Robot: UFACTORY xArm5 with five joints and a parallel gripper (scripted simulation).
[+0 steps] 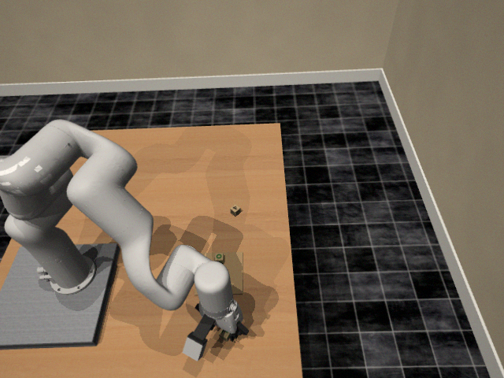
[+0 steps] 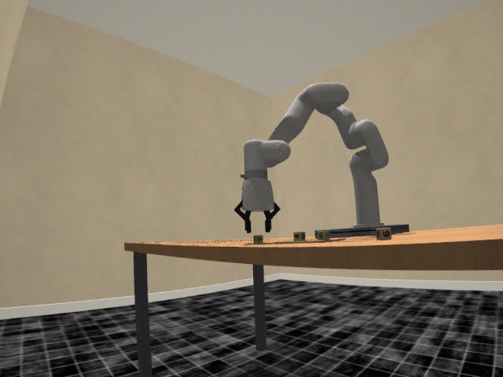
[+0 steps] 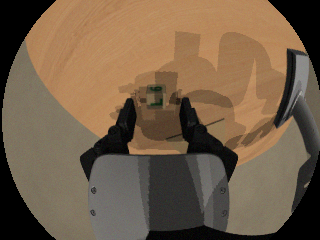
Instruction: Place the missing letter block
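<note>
My gripper (image 2: 257, 227) is open and empty, fingers pointing down, a little above a small wooden block with a green letter (image 2: 258, 239). In the wrist view this block (image 3: 156, 96) lies on the bare table just beyond and between my fingertips. In the top view the block (image 1: 224, 335) is mostly hidden under my gripper, off the mat. The thin tan mat (image 1: 230, 273) lies beside my wrist, partly hidden by the arm. A block with a green O (image 1: 219, 256) sits at its far end. Another block on the mat shows only from the side (image 2: 299, 236).
A fourth block (image 1: 235, 210) lies on the table beyond the mat, also seen at the right in the exterior view (image 2: 383, 233). The table's right edge (image 1: 294, 284) runs close by. The grey base plate (image 1: 44, 293) is at the left.
</note>
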